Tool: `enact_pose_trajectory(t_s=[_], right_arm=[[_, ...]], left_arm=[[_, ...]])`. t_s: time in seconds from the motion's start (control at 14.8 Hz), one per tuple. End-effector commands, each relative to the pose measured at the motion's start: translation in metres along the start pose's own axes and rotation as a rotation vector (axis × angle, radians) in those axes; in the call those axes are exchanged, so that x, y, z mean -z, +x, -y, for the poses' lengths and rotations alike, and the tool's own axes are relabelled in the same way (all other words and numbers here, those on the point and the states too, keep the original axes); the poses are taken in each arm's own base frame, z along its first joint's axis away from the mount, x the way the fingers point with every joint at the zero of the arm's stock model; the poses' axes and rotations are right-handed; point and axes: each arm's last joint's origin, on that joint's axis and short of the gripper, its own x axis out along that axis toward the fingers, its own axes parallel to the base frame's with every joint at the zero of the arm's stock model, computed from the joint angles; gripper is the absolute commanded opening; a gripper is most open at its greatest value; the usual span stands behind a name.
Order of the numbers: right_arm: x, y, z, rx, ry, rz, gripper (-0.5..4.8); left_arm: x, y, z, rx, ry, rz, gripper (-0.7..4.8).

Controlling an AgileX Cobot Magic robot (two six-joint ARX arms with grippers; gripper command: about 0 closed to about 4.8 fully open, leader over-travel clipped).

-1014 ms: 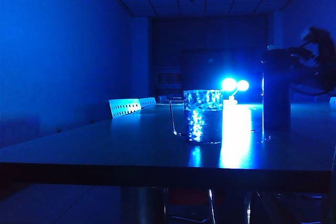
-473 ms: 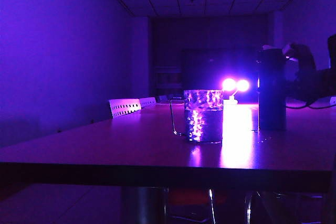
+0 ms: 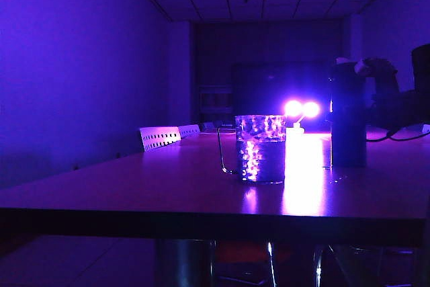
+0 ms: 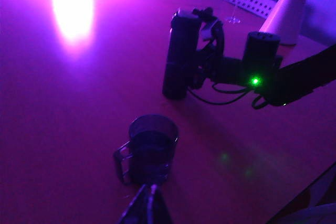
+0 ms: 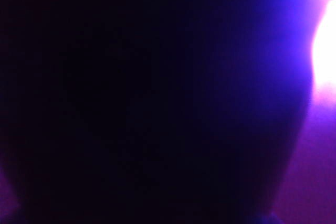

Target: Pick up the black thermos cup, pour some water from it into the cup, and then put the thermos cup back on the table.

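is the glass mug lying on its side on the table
No, the left wrist view shows the cup standing upright on the table, open mouth up, apart from the black thermos cup.

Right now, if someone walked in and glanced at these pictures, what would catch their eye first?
Probably the two glaring lights at the far end of the table, flooding the dark room purple. Next, the glass mug sparkling near the middle, and to its right the tall black flask standing upright, with the right gripper open around its upper part. The left gripper hangs back near the mug.
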Motion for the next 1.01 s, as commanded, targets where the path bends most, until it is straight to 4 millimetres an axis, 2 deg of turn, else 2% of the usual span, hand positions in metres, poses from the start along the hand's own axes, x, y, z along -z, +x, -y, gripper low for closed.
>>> enact_pose_trajectory(t_s=[0.07, 0.27, 0.54, 0.81, 1.01], right_arm=[[-0.004, 0.002, -0.002, -0.004, -0.014, 0.022, 0.90], [-0.019, -0.001, -0.004, -0.016, -0.036, 0.060, 0.84], [-0.064, -0.012, -0.010, -0.088, -0.083, 0.134, 0.85], [-0.090, -0.026, -0.016, -0.147, -0.045, 0.062, 0.85], [-0.117, -0.041, -0.027, -0.155, -0.135, 0.008, 0.85]], left_arm=[[-0.002, -0.001, 0.000, 0.006, 0.001, 0.005, -0.05], [-0.002, -0.001, 0.001, 0.009, 0.001, 0.005, -0.05], [-0.002, -0.001, 0.001, 0.009, 0.001, 0.011, -0.05], [-0.003, -0.001, 0.001, 0.030, 0.001, 0.013, -0.06], [-0.003, -0.001, 0.002, 0.051, -0.017, 0.011, -0.06]])
